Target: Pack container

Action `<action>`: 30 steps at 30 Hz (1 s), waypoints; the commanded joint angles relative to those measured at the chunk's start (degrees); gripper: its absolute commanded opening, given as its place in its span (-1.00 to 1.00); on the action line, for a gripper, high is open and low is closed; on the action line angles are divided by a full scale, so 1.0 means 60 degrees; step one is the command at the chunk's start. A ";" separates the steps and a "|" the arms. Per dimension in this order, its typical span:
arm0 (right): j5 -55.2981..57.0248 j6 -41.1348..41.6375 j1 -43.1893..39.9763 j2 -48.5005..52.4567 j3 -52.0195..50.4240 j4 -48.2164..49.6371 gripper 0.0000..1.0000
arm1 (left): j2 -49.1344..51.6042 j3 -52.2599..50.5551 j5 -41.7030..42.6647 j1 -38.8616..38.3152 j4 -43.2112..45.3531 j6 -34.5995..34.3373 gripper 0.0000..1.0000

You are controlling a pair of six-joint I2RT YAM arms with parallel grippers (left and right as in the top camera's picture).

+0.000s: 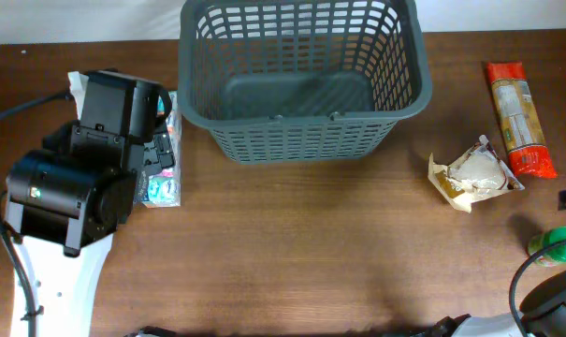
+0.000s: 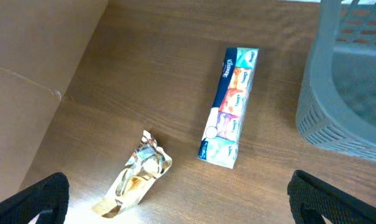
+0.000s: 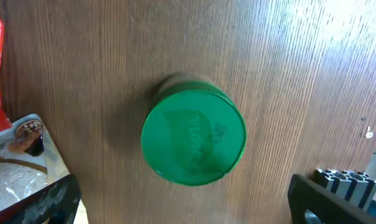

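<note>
One dark grey container [image 1: 301, 140] stands upright at the far middle of the table [image 1: 311, 243], mouth up, long axis running left to right. The left gripper [image 2: 188, 202] is spread wide near a tissue pack [image 2: 230, 109], holding nothing. The right gripper [image 3: 188, 199] is spread wide above a green lid [image 3: 194, 138], gripping nothing.

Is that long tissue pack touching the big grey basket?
Apart. The left wrist view shows a strip of bare wooden table between the tissue pack and the basket.
</note>
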 commanded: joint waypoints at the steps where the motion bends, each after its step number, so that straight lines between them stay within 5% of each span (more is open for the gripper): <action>1: 0.0226 0.0448 -0.0270 0.0117 -0.0076 -0.0142 0.97 | 0.0029 -0.0029 0.0069 0.0055 -0.0124 -0.0058 0.99; 8: 0.0087 0.0193 -0.1016 0.0641 -0.0076 -0.0157 0.98 | 0.0029 -0.0029 0.0066 0.0055 -0.0098 -0.0058 0.99; 30: 0.0113 -0.0138 -0.0175 0.1217 -0.0076 0.0331 0.97 | 0.0029 -0.0029 0.0069 0.0055 0.0175 -0.0058 0.98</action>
